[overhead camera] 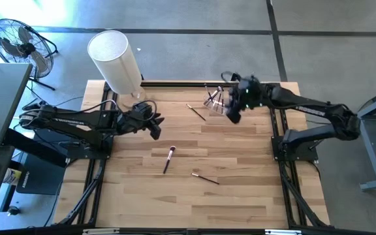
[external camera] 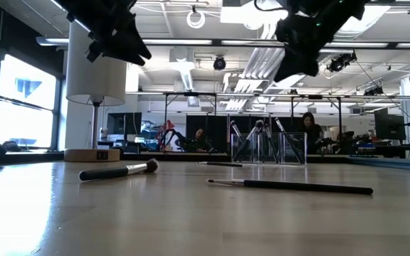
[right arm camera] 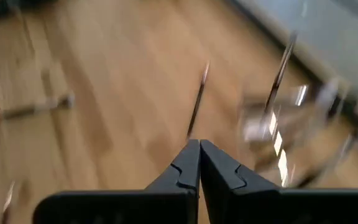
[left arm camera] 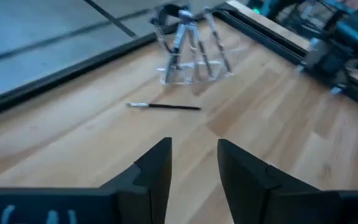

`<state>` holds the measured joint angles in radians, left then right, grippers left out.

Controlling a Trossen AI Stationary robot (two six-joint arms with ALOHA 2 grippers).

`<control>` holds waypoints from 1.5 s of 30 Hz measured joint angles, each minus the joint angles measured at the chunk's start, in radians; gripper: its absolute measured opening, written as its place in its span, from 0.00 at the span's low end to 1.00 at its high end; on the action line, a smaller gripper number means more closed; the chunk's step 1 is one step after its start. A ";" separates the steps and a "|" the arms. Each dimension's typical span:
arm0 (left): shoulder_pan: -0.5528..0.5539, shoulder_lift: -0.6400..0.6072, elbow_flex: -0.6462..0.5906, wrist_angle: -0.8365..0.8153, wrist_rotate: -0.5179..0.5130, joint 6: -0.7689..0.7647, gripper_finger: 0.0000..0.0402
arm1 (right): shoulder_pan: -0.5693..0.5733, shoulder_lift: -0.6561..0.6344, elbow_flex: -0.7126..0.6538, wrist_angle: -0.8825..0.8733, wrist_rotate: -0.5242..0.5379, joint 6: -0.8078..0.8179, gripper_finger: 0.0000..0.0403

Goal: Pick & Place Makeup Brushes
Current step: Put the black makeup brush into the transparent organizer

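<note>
Thin dark-handled makeup brushes: one with pale bristles [overhead camera: 169, 158] mid-table, a slimmer one [overhead camera: 205, 177] near it, a third [overhead camera: 196, 111] just beside the clear acrylic holder [overhead camera: 215, 101], several more standing inside. No readable writing anywhere. Light wooden plank tabletop [overhead camera: 240, 189]; white cylindrical lamp [overhead camera: 114, 61]; grey floor, office room beyond. Left gripper [left arm camera: 193, 168] raised, fingers parted, empty. Right gripper [right arm camera: 199, 163] over the holder, clenched, empty.

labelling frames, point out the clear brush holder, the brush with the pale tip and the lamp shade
clear brush holder [overhead camera: 217, 102], high view, its transparent wall
pale-tipped brush [overhead camera: 169, 158], high view, mid handle
lamp shade [overhead camera: 114, 61], high view, its white side
</note>
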<state>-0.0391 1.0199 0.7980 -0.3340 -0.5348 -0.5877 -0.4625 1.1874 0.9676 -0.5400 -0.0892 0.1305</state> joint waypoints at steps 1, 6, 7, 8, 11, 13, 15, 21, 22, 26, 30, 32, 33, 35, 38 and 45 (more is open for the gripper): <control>0.000 0.017 0.024 -0.020 0.012 -0.013 0.32 | 0.030 -0.009 0.000 -0.053 0.026 0.035 0.02; 0.000 0.134 0.162 -0.182 0.075 -0.138 0.32 | 0.177 -0.025 0.000 -0.304 0.148 0.208 0.01; 0.000 0.160 0.188 -0.207 0.083 -0.153 0.31 | 0.201 -0.024 0.000 -0.343 0.179 0.238 0.01; 0.000 0.188 0.212 -0.231 0.089 -0.165 0.31 | 0.225 -0.024 0.000 -0.374 0.205 0.269 0.01; 0.001 0.283 0.280 -0.315 0.140 -0.217 0.29 | 0.274 -0.025 0.000 -0.433 0.238 0.322 0.01; 0.002 0.348 0.327 -0.363 0.179 -0.268 0.27 | 0.297 -0.024 0.000 -0.454 0.207 0.322 0.00; 0.015 0.410 0.375 -0.425 0.229 -0.326 0.26 | 0.314 -0.024 0.000 -0.474 0.175 0.317 0.01; 0.060 0.563 0.465 -0.503 0.374 -0.390 0.25 | 0.347 -0.024 0.000 -0.546 0.169 0.277 0.00; 0.063 0.582 0.469 -0.502 0.391 -0.392 0.25 | 0.350 -0.024 0.000 -0.548 0.169 0.259 0.00; 0.068 0.653 0.472 -0.518 0.437 -0.441 0.25 | 0.363 -0.024 0.000 -0.572 0.176 0.209 0.00; 0.067 0.717 0.472 -0.537 0.476 -0.491 0.25 | 0.373 -0.024 0.000 -0.571 0.199 0.195 0.00; 0.067 0.742 0.470 -0.540 0.495 -0.494 0.25 | 0.373 -0.024 0.000 -0.570 0.186 0.181 0.00; 0.067 0.750 0.470 -0.536 0.502 -0.494 0.25 | 0.373 -0.024 0.000 -0.570 0.181 0.179 0.00; 0.065 0.784 0.475 -0.484 0.514 -0.493 0.25 | 0.373 -0.024 0.000 -0.570 0.181 0.179 0.00; 0.065 0.812 0.467 -0.503 0.550 -0.492 0.25 | 0.373 -0.025 0.000 -0.570 0.180 0.179 0.00; 0.065 0.881 0.470 -0.466 0.581 -0.492 0.25 | 0.373 -0.036 0.000 -0.564 0.180 0.175 0.00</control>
<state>0.0261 1.9012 1.2682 -0.7999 0.0465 -1.0794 -0.0895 1.1517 0.9672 -1.1042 0.0910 0.3054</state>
